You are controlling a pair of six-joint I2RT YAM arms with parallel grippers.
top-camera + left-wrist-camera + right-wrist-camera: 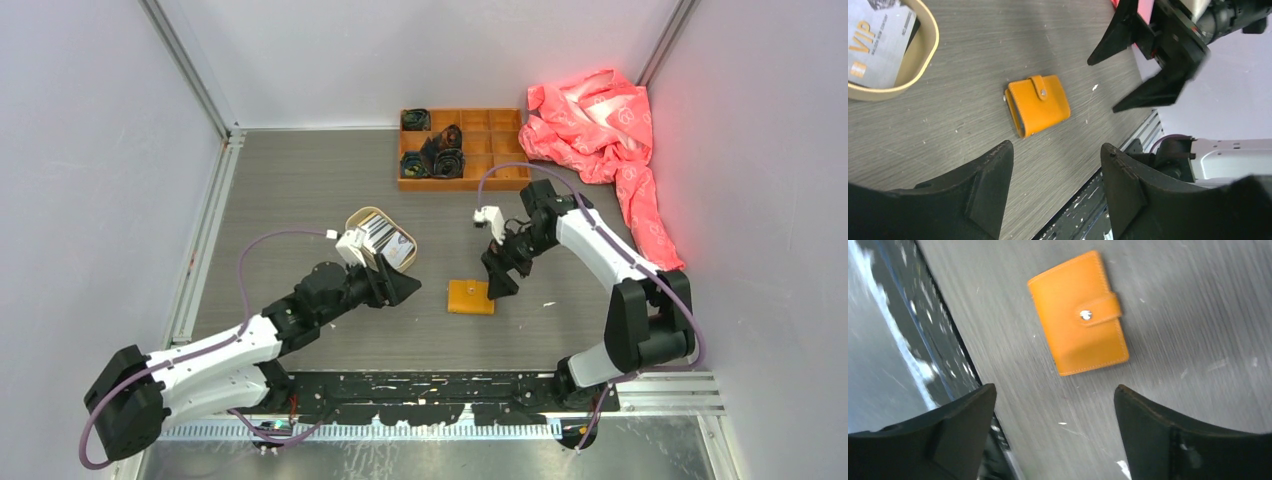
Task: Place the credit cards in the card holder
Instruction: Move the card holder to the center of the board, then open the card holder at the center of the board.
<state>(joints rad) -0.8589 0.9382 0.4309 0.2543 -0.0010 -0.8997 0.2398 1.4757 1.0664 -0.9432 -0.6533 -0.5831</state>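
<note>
Since the card holder (470,297) lies folded and snapped shut near the middle of the worktop's near edge, I judge the opening step not yet done. The left gripper (1054,150) and right gripper (1054,390) hang close on either side of it, jaws spread, holding nothing. Next move, in my judgement: pin the body and lift the strap. The holder is mustard-orange and stitched, with one metal stud. Farther in, left of centre, the credit cards (385,240) sit in the oval tray (352,218).
</note>
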